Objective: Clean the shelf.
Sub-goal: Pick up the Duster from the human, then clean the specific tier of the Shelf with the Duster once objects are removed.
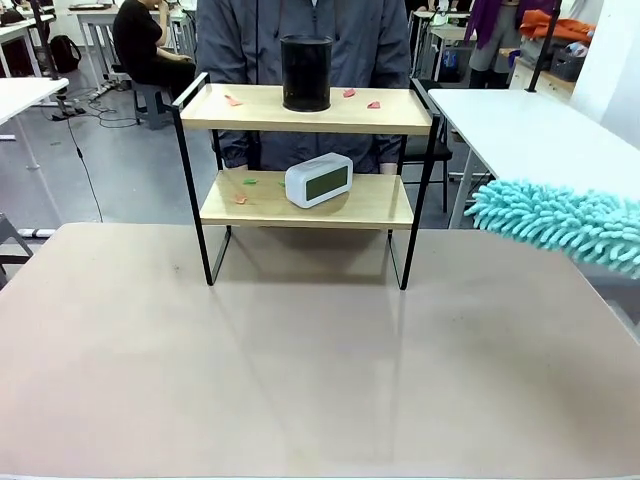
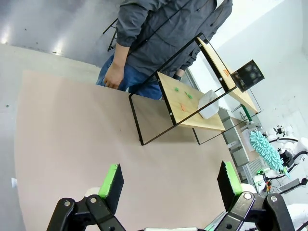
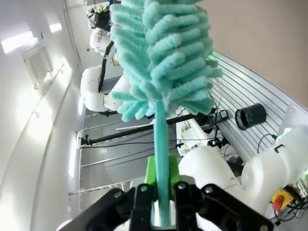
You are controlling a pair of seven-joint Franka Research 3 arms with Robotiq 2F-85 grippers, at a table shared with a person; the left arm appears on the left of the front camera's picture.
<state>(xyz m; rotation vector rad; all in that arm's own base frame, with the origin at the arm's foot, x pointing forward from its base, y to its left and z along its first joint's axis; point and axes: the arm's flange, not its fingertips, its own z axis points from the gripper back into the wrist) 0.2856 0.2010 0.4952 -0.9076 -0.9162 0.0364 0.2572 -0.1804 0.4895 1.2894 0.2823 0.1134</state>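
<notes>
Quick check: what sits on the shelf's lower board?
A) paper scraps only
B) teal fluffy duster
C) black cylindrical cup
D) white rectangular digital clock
D: the white rectangular digital clock stands on the lower wooden board of the small two-tier black-framed shelf, while the black cylindrical cup is on the top board.

Between the right gripper's (image 3: pixel 162 187) black jaws, the duster's (image 3: pixel 161 57) handle is smooth teal plastic; beyond them its head is shaggy chenille cloth. The left gripper (image 2: pixel 170 179) has a matt black casing and green, rubbery-looking pads (image 2: pixel 111 177). Below and ahead of it, the table (image 2: pixel 72 144) is matt beige with a faint sheen. Farther ahead, the shelf (image 2: pixel 187 118) has light, smooth wood boards in thin matt black metal. It carries a clock (image 2: pixel 209 103) of smooth white plastic and a black mesh cup (image 2: pixel 248 74).
</notes>
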